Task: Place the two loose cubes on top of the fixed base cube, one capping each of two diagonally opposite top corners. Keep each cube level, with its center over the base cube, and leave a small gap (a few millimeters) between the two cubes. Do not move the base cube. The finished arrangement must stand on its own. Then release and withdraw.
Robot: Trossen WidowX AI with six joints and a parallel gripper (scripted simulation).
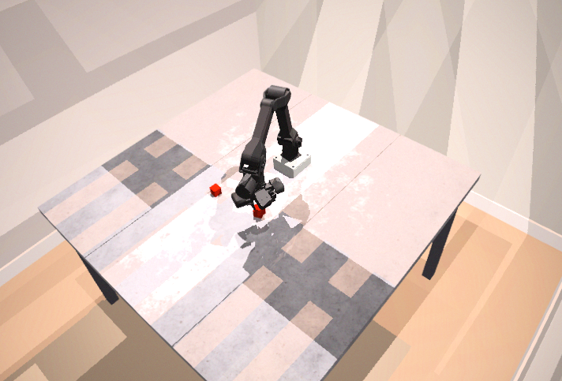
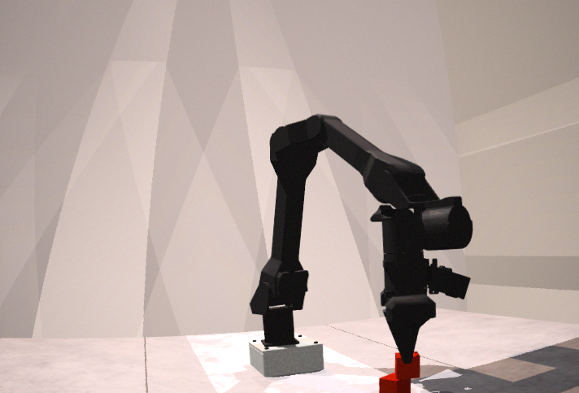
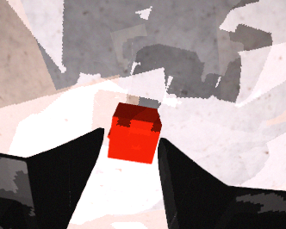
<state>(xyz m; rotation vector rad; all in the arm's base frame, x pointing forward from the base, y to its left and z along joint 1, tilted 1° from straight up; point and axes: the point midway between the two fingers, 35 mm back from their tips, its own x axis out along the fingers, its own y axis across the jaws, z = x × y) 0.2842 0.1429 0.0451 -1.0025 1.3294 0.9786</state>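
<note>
A red cube [image 2: 410,366] [image 3: 133,143] [image 1: 259,212] rests on top of the red base cube [image 2: 391,385]. It is offset toward one corner and looks level. My gripper [image 2: 407,356] [image 3: 132,138] [image 1: 258,206] points straight down over it, and its fingers are open on either side of the cube, close to its faces. In the wrist view the base cube is mostly hidden under the upper cube. The second loose red cube [image 1: 215,190] lies on the table to the left of the stack, apart from it.
The arm's white mounting block [image 1: 291,164] [image 2: 285,358] stands behind the stack. The patterned table [image 1: 399,213] runs wide on all sides, with its front edge far from the cubes.
</note>
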